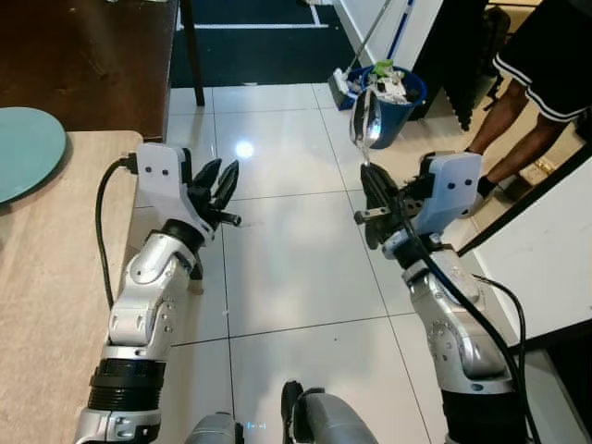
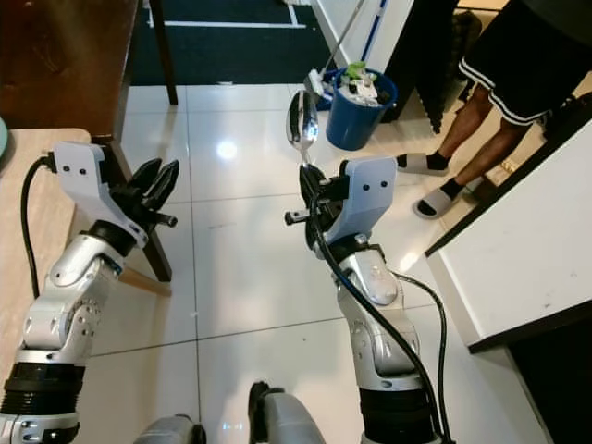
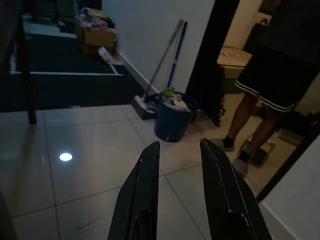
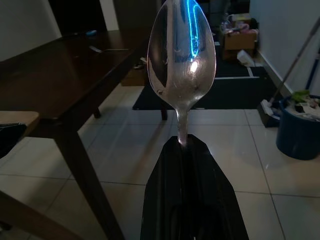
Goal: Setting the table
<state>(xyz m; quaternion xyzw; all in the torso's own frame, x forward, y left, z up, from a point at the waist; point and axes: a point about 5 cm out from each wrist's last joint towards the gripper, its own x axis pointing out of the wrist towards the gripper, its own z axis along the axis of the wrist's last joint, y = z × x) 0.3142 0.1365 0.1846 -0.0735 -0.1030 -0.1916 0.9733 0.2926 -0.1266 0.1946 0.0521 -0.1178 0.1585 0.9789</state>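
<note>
right tool [image 1: 375, 199] grips spoon [image 1: 364, 120] upright; table [image 1: 55, 305] lies to its left, nearer the narrowly parted, empty left tool [image 1: 217, 190].

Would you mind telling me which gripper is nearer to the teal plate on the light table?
Left. The left gripper hangs over the floor just past the edge of the light table that carries the teal plate; the right gripper, holding a spoon, is farther across the tiles.

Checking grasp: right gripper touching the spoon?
Touching. Right wrist view: the spoon handle runs straight into the shut fingertips of the right gripper, no gap.
</note>
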